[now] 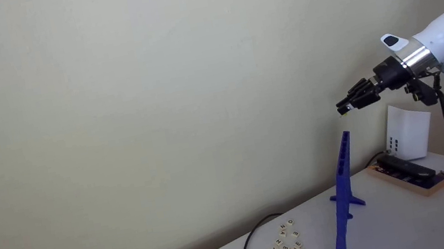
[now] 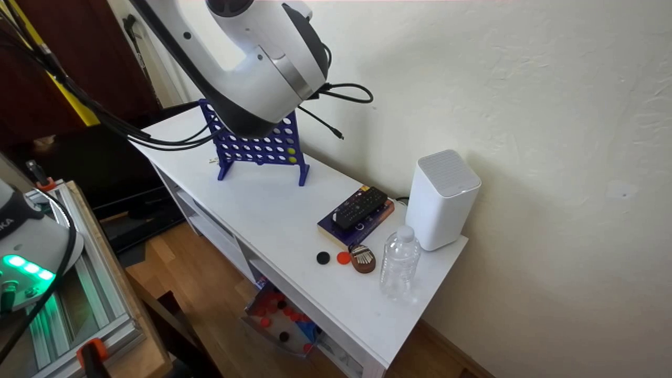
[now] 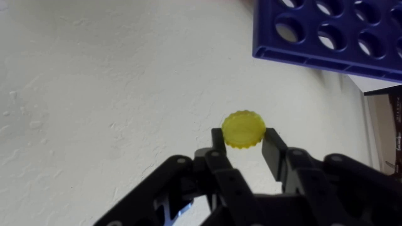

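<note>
In the wrist view your yellow disc [image 3: 243,129] shows you one broad face with a scalloped edge; being round, it has no single long axis. It sits right between the fingertips [image 3: 217,138] of your gripper [image 3: 244,133], at their very ends, apart from the blue rack [image 1: 342,187]; in an exterior view the tips appear above the rack's upper end. Your gripper is closed down to the disc's width, gripping it by opposite sides of its rim.
</note>
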{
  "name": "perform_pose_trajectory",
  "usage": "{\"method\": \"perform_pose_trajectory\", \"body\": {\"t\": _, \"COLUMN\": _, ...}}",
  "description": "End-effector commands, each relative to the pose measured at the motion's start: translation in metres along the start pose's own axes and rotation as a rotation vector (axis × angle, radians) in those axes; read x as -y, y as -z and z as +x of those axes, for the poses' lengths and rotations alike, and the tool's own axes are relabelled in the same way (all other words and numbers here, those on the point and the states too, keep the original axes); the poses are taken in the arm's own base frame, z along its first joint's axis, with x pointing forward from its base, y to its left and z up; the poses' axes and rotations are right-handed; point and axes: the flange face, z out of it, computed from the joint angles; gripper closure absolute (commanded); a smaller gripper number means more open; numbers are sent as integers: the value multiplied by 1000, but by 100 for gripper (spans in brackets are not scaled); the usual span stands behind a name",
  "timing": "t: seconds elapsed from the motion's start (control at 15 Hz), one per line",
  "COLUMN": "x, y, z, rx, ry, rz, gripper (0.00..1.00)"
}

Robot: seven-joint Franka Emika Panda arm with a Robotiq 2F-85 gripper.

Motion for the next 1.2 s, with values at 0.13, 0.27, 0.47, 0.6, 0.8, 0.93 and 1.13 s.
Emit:
{"method": "perform_pose_trajectory", "body": {"t": 0.13, "x": 1, "y": 0, "z": 0, "rx": 0, "ry": 0, "rz": -1, "gripper": 64}}
{"method": "perform_pose_trajectory", "body": {"t": 0.27, "x": 1, "y": 0, "z": 0, "rx": 0, "ry": 0, "rz": -1, "gripper": 64}}
{"method": "perform_pose_trajectory", "body": {"t": 0.47, "x": 1, "y": 0, "z": 0, "rx": 0, "ry": 0, "rz": -1, "gripper": 89}}
{"method": "perform_pose_trajectory", "body": {"t": 0.6, "x": 12, "y": -4, "z": -1, "rx": 8, "ry": -19, "rz": 1, "gripper": 89}}
{"method": "perform_pose_trajectory", "body": {"t": 0.8, "x": 25, "y": -5, "z": -6, "rx": 1, "ry": -38, "rz": 6, "gripper": 89}}
{"method": "perform_pose_trajectory", "body": {"t": 0.93, "x": 31, "y": -6, "z": -11, "rx": -1, "ry": -41, "rz": 7, "gripper": 89}}
{"method": "perform_pose_trajectory", "body": {"t": 1.13, "x": 36, "y": -2, "z": -18, "rx": -3, "ry": -36, "rz": -7, "gripper": 89}}
